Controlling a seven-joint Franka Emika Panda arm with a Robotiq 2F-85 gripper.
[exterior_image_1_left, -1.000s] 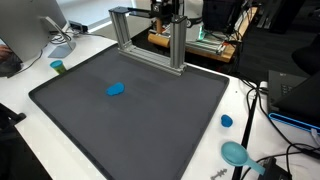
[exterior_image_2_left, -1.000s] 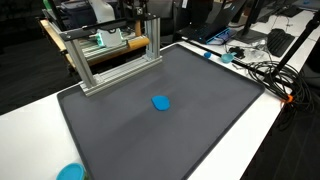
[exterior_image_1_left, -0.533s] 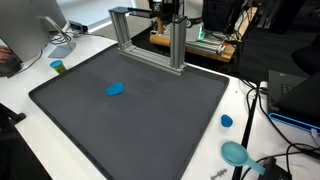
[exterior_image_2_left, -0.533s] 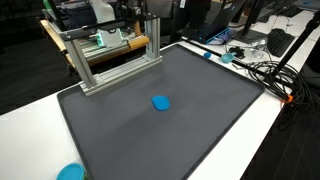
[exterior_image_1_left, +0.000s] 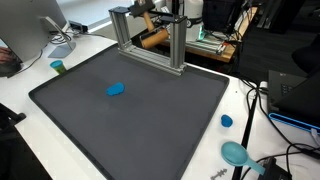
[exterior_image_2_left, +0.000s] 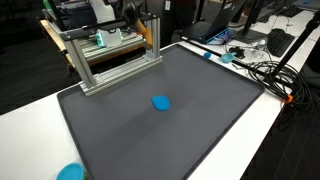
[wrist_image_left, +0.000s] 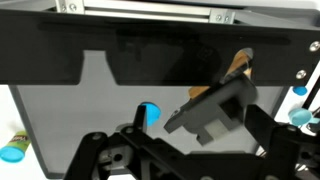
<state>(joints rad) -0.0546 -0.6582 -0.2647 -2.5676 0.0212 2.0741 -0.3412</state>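
Compared with a second ago, a brown wooden stick (exterior_image_2_left: 143, 30) now shows slanting beside the top bar of the silver aluminium frame (exterior_image_1_left: 178, 45) at the far edge of the white tabletop (exterior_image_2_left: 30, 130). The black tool (wrist_image_left: 190, 140) hangs there, and its fingers are spread, not pinching the stick. The small flat blue piece (exterior_image_1_left: 116, 89) has stayed on the dark grey mat (exterior_image_1_left: 150, 125), near its middle and well apart from the frame.
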